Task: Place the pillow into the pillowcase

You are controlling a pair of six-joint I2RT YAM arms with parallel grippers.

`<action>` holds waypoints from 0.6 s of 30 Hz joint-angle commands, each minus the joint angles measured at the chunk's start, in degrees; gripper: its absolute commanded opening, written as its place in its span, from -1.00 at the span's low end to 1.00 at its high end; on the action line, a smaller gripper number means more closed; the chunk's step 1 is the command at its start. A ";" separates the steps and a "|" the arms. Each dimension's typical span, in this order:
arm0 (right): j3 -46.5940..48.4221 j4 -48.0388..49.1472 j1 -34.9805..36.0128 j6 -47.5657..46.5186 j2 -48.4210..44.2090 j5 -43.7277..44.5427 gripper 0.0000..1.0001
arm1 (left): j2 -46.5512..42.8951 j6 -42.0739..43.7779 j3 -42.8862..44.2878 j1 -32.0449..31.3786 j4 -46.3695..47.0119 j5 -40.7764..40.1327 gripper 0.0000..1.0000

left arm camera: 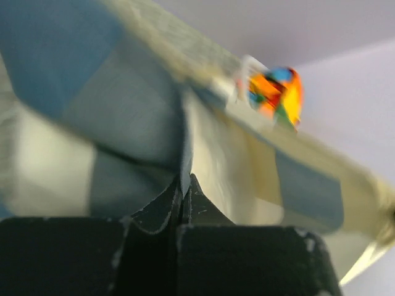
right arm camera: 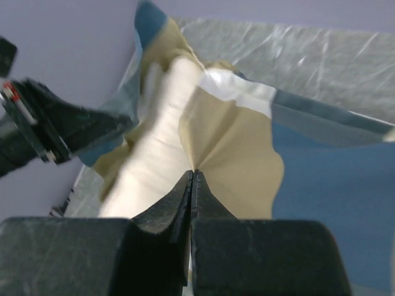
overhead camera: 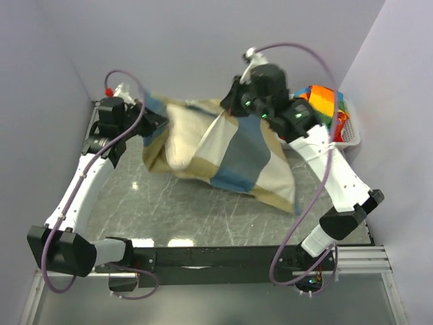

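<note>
The pillowcase (overhead camera: 247,159), in blue, tan and off-white blocks, hangs stretched between both arms above the table. At its left edge my left gripper (overhead camera: 154,122) is shut on the fabric; in the left wrist view the cloth (left arm camera: 123,117) is pinched between the jaws (left arm camera: 184,185). My right gripper (overhead camera: 230,105) is shut on the top edge near the middle, with tan cloth (right arm camera: 234,148) fanning out from its jaws (right arm camera: 193,176). The cream-white pillow (overhead camera: 183,139) bulges out of the case's open left part, seen again as the pillow (right arm camera: 157,154) in the right wrist view.
A white basket (overhead camera: 348,132) holding rainbow-striped cloth (overhead camera: 323,101) stands at the back right, close to the right arm. Purple walls close in the back and both sides. The table top (overhead camera: 176,210) is grey marbled, with a black rail along the near edge.
</note>
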 commanded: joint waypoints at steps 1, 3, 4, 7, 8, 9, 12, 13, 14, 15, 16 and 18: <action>-14.59 15.07 7.69 1.67 -1.57 2.42 -1.00 | -5.09 1.80 -5.94 7.29 1.09 -6.35 -0.98; -21.66 21.46 9.47 3.68 -1.48 2.96 -1.00 | -5.97 0.48 -11.47 14.24 2.76 -3.36 -0.98; -28.22 23.42 10.09 4.57 -1.13 2.52 -1.00 | -5.80 0.04 -13.06 15.91 3.29 -1.26 -0.98; -38.96 30.02 11.85 7.91 -0.26 2.00 -1.00 | -4.58 -0.32 -18.51 17.33 5.22 -0.10 -0.98; -41.35 31.60 12.55 8.44 -0.43 1.73 -1.00 | -4.22 -0.66 -21.39 17.33 7.06 0.43 -0.98; -43.64 34.14 12.99 9.40 -0.69 2.08 -1.00 | -3.09 -1.45 -22.81 17.33 8.03 0.96 -0.98; -53.12 36.61 13.96 10.72 -4.28 5.05 -1.00 | 0.07 -2.86 -26.43 15.93 11.63 2.19 -0.98; -54.98 37.32 14.05 11.08 -5.43 5.50 -1.00 | 0.96 -3.21 -27.22 14.71 12.78 2.02 -0.98; -57.00 38.11 13.87 11.34 -6.57 5.77 -1.00 | 1.84 -3.48 -28.09 11.48 13.74 0.80 -0.98; -58.85 39.25 13.96 11.87 -9.10 6.38 -1.00 | 4.02 -4.09 -28.36 9.01 15.58 -0.26 -0.98; -62.35 39.70 13.96 12.05 -10.43 7.08 -1.00 | 5.35 -4.62 -28.45 6.72 16.73 -0.96 -0.98; -67.01 39.96 14.05 13.27 -14.55 7.79 -1.00 | 10.86 -7.07 -28.45 0.65 19.89 -0.80 -0.98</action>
